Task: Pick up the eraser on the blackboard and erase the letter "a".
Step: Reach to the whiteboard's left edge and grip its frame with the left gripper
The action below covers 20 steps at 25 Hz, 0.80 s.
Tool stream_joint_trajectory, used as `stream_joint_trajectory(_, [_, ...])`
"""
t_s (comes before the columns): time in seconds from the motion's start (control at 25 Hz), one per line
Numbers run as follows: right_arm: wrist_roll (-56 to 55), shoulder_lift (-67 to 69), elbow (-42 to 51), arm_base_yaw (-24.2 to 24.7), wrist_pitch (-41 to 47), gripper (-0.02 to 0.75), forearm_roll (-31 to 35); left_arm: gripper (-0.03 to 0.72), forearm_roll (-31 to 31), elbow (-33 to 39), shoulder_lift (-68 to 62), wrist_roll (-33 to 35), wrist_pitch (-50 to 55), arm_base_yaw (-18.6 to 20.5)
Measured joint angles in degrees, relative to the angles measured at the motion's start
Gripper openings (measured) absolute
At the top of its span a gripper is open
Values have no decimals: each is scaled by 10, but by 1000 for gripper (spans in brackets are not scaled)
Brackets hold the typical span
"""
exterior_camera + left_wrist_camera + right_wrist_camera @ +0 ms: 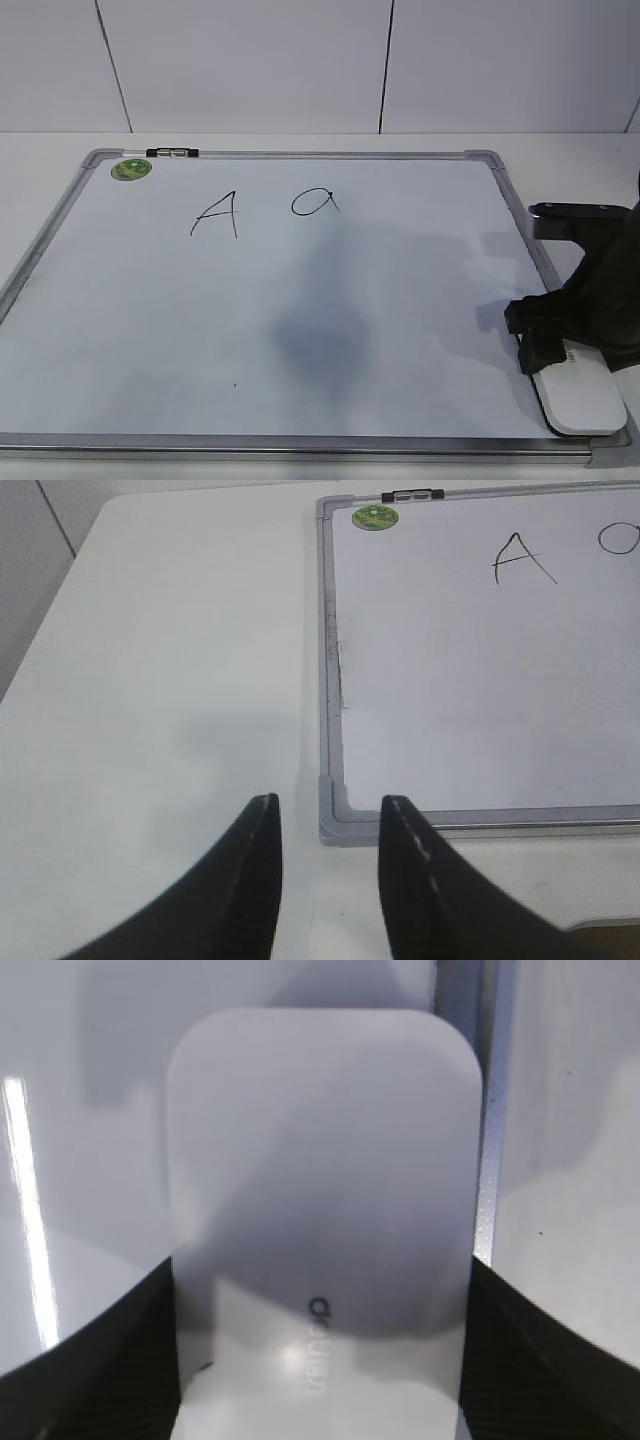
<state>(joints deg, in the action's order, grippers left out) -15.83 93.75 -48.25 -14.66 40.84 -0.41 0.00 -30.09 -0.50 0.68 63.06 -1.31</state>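
The white eraser (585, 400) lies on the whiteboard (300, 330) at its near right corner. My right gripper (548, 352) is down over the eraser's far end. In the right wrist view its two black fingers (320, 1295) stand at the long sides of the eraser (320, 1160), not yet shut on it. The letter "a" (314, 203) is in the board's upper middle, far from the eraser, and its loop shows at the edge of the left wrist view (622, 538). My left gripper (330, 815) is open and empty over the table, just off the board's corner (345, 825).
A capital "A" (217, 213) is written left of the "a". A round green sticker (131, 169) and a marker (172, 153) sit at the board's far left corner. White table (160, 680) lies to the left of the board. A white wall stands behind.
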Motion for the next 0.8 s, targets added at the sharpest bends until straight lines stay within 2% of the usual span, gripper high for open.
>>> stream_joint_trajectory(0.8, [-4, 0, 0, 0, 1, 550, -3, 236, 0, 0, 0, 0, 0, 0])
